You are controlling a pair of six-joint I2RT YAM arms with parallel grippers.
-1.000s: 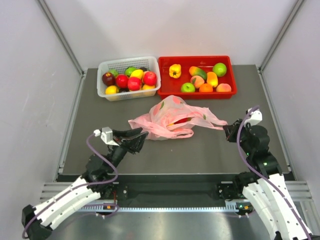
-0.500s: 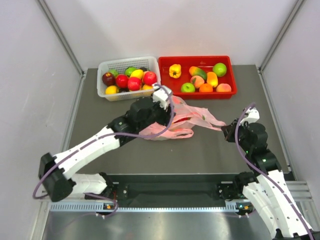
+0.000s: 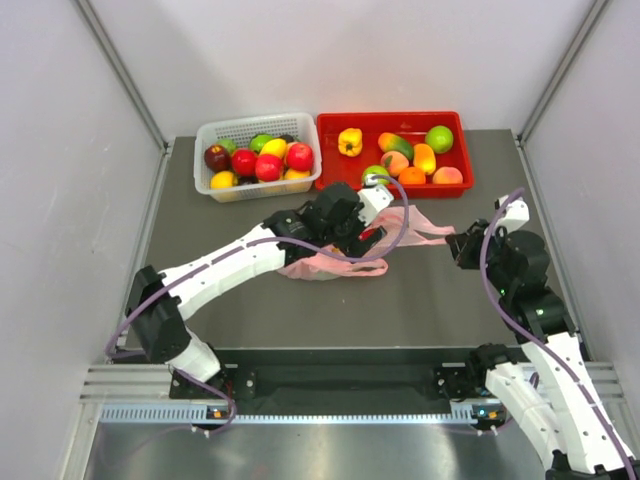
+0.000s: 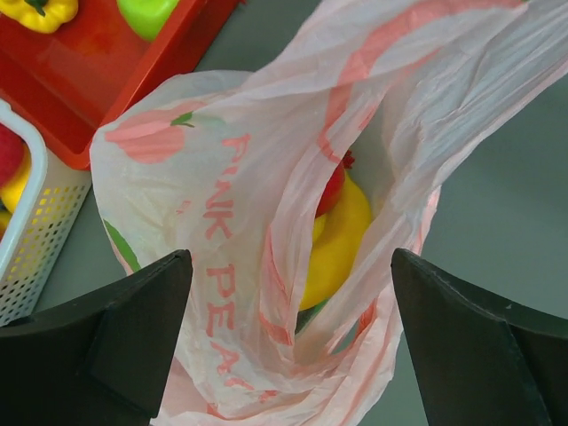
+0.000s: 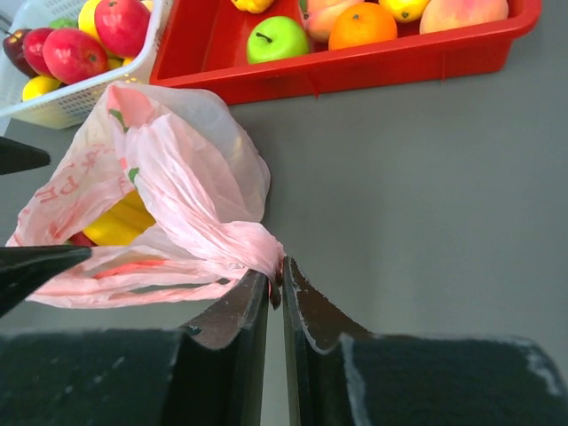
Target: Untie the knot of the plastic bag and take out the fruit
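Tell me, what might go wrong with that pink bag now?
The right gripper pinches a thin strip of the bag; a hard pull might tear it or let it slip. The left gripper hangs open over the bag's mouth; closing, it may grab plastic instead of the yellow fruit.

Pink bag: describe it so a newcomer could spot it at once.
On the grey table, just in front of the red tray and white basket, lies the bag. It is the only soft, crumpled thing there: thin see-through pink plastic with yellow fruit showing inside.
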